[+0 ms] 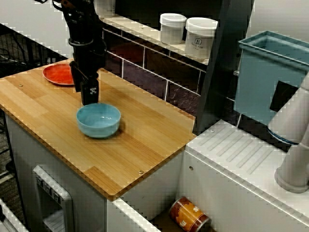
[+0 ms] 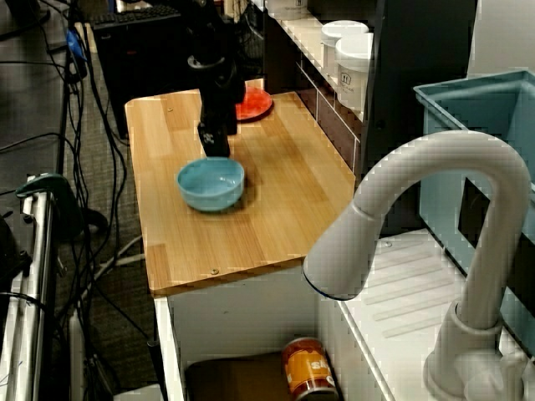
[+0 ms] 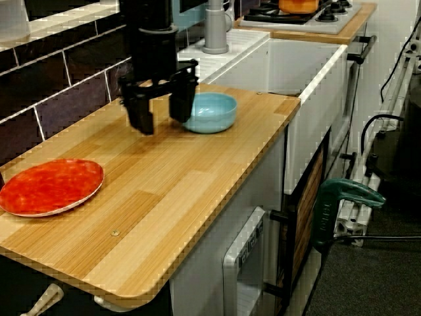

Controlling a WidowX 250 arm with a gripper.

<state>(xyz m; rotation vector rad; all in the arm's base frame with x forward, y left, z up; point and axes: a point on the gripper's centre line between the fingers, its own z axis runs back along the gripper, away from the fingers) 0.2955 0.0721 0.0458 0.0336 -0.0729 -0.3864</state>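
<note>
- The black gripper (image 3: 162,115) hangs straight down, low over the wooden counter (image 3: 164,197). Its two fingers (image 3: 140,120) are spread wide with nothing between them, as the view from the plate end of the counter shows.
- A blue bowl (image 3: 212,110) stands upright and empty just beside the gripper, on the side toward the sink (image 3: 309,92). One finger overlaps the bowl's near rim in that view, and whether they touch cannot be told.
- In the view facing the tiled wall, the gripper stands directly behind the bowl, between it and a red plate (image 1: 59,74).
- The red plate lies flat at the end of the counter away from the sink, well apart from the bowl.
- Two white jars (image 1: 172,28) sit side by side on the ledge (image 1: 135,26) above the dark tiles.
- In the view from over the tap, a white tap (image 2: 435,209) arches above the sink, where an orange can (image 2: 308,368) lies on its side.
- A teal bin (image 1: 270,72) stands at the back beside the draining surface.
</note>
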